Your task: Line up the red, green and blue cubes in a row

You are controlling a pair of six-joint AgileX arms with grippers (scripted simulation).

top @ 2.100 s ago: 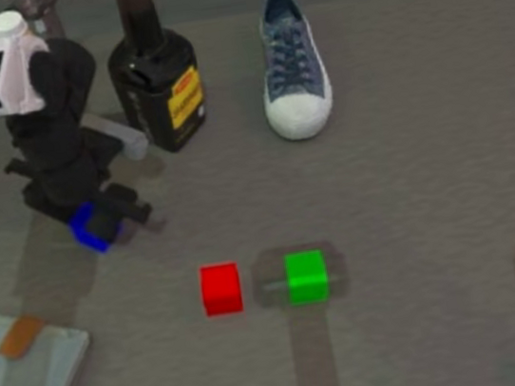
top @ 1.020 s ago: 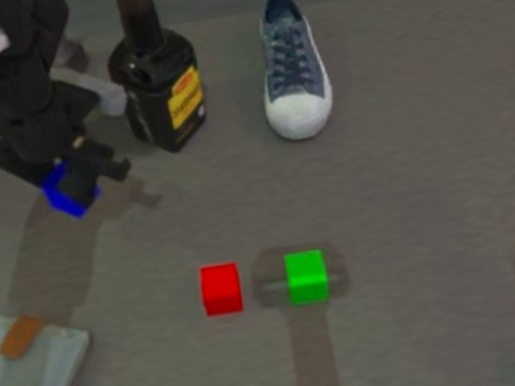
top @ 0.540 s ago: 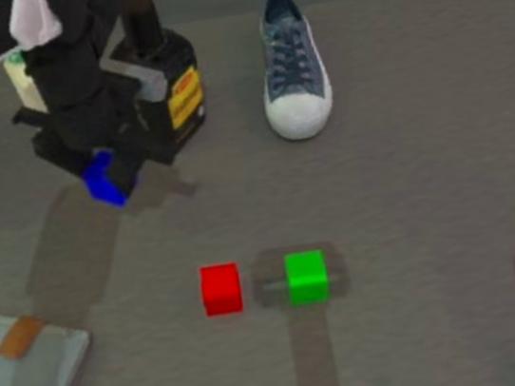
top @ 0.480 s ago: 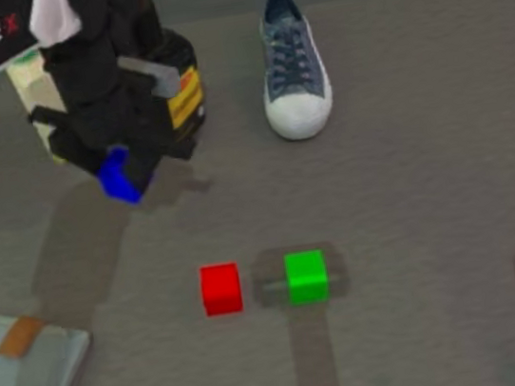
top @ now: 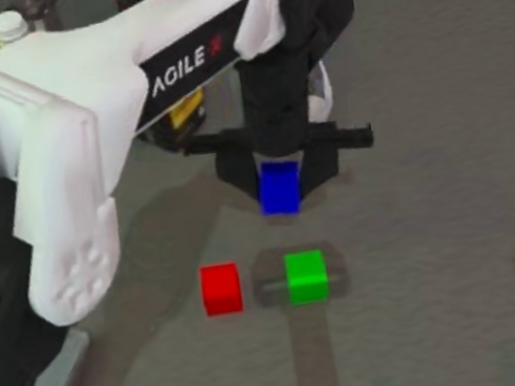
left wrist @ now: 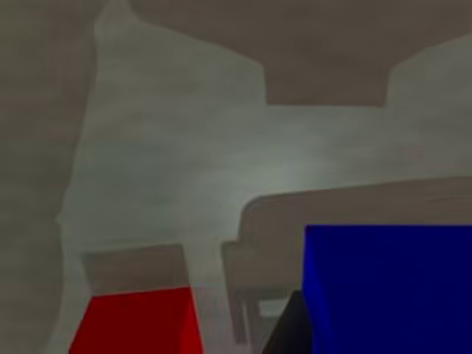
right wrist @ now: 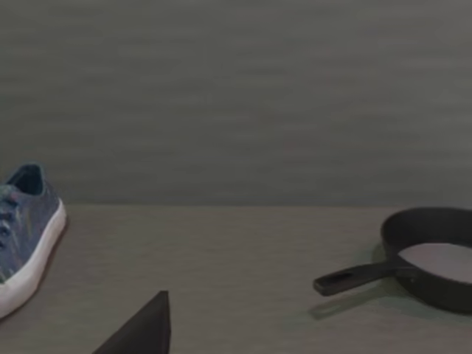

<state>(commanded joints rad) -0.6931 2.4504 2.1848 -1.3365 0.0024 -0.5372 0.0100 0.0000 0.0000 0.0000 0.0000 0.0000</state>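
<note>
Above the green cube [top: 306, 276], left gripper [top: 280, 188] fingers clench the blue cube [top: 280, 188] between them.

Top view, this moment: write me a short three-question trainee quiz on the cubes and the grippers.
1. True or false: the left gripper holds the blue cube.
2. Which cube lies directly left of the green cube on the table? A) blue B) red C) none
3. Fill in: the frying pan shows only in the ____ wrist view.

Key: 1 true. 2 B, the red cube. 3 right.
</note>
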